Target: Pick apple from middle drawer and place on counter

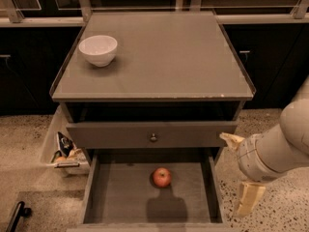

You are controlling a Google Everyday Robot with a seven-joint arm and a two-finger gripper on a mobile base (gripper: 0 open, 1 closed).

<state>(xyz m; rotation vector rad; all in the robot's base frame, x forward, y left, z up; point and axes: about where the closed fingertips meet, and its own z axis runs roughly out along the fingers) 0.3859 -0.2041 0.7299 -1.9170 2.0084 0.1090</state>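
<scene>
The apple, small and red, lies on the floor of the open middle drawer, near its centre. The counter is the flat grey-brown cabinet top above. My gripper hangs to the right of the drawer, just outside its right wall and apart from the apple. Its two pale fingers are spread apart with nothing between them.
A white bowl stands on the counter's far left. A drawer front with a small round knob sits above the open drawer. A pale bin with packets stands on the speckled floor at left. A black object lies at bottom left.
</scene>
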